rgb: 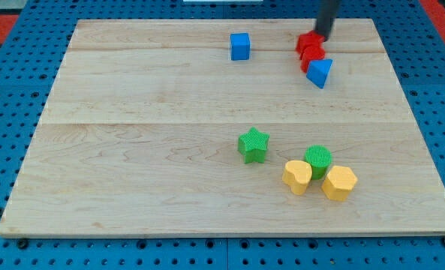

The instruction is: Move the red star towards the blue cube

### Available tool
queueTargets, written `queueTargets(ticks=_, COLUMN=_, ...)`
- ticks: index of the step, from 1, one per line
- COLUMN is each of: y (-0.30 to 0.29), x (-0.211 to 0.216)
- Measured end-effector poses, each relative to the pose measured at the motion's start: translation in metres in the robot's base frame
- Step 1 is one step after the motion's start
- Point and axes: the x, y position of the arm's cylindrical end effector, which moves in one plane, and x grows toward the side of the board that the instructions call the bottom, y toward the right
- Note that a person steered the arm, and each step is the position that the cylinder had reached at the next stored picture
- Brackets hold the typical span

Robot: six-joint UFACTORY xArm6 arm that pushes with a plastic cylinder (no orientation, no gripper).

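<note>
The red star (309,43) lies near the view's top right on the wooden board (132,150). A second red block (311,58) sits just below it, touching it, its shape unclear. My tip (321,34) rests against the red star's upper right side. The blue cube (240,46) stands to the view's left of the red star, about a hand's width apart, at the same height in the view. A blue block with a slanted face (320,72) touches the lower red block from below right.
A green star (254,145) lies below the middle. A green cylinder (318,160), a yellow heart-like block (298,176) and a yellow hexagonal block (339,182) cluster at the lower right. Blue pegboard (12,90) surrounds the board.
</note>
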Motion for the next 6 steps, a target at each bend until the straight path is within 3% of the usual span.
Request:
queueTargets(ticks=1, y=-0.068, x=0.000)
queueTargets(ticks=2, y=-0.036, x=-0.005)
queueTargets(ticks=3, y=0.036, x=0.012)
queueTargets(ticks=5, y=-0.093, x=0.025)
queueTargets(ticks=6, y=-0.047, x=0.017)
